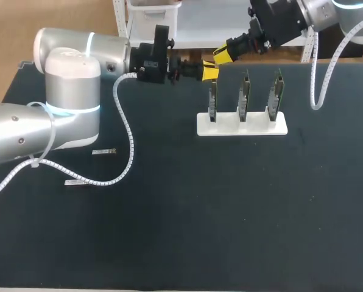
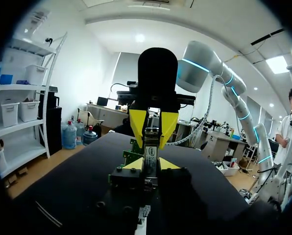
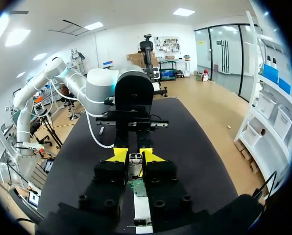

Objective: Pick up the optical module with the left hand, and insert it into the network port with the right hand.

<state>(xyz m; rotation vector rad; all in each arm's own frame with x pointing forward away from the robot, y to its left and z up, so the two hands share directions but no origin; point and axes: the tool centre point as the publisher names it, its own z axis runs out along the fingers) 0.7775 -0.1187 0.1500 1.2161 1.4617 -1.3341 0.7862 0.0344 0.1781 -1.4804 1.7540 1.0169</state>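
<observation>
The small silver metal optical module (image 2: 151,147) hung in the air over the far side of the black bench (image 1: 200,213), pinched from two ends. My left arm (image 1: 66,79) came in from the left with its jaws clenched on one end. My right arm (image 1: 279,21) came down from the far right, and as far as I could judge its jaws were also grasping the module (image 3: 134,164). The module's long axis ran from one pair of jaws to the other, left to right and slightly away from me. The white rack of three upright green circuit boards (image 1: 242,123) stood just below, its leftmost board nearest. I could not make out the network port itself.
</observation>
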